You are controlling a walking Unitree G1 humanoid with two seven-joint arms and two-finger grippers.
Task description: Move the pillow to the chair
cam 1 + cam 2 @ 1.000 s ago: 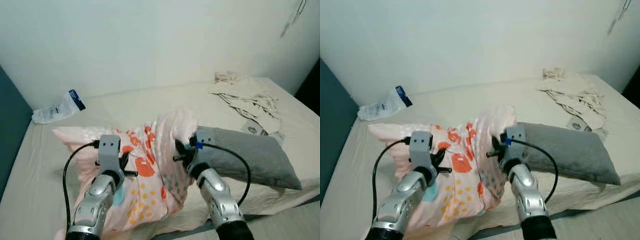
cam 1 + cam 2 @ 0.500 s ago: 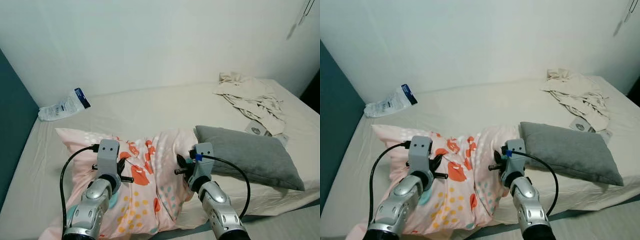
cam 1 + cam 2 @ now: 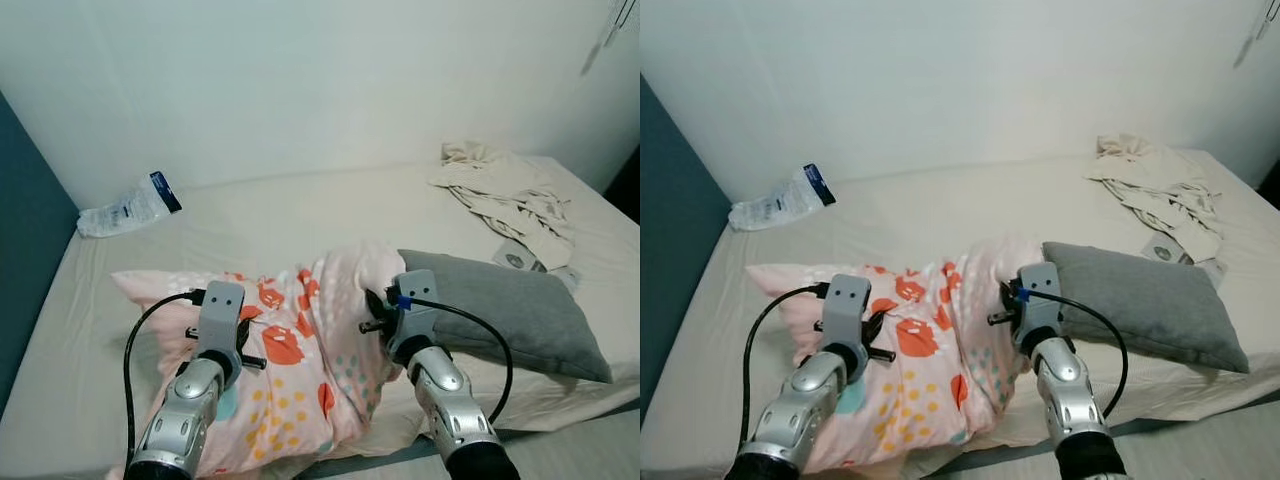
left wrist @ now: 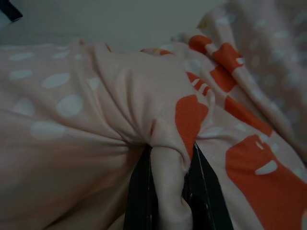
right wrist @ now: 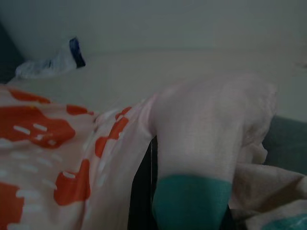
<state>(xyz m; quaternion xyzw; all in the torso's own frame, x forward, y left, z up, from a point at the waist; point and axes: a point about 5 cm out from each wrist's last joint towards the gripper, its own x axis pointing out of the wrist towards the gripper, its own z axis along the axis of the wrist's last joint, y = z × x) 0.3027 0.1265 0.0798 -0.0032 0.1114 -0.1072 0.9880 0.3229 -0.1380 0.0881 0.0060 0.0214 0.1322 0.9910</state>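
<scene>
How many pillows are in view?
2. The pink patterned pillow is at the near edge, pinched by the left gripper and right gripper; the grey pillow lies beside it, to the right.

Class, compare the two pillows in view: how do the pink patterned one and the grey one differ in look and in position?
The pink pillow carries orange shapes and dots; the grey pillow is plain. The pink pillow is bunched up, pinched by the left gripper and right gripper; the grey pillow lies flat, ungripped. Only the grey pillow sits on the cream bed; the pink one is held up above it.
</scene>
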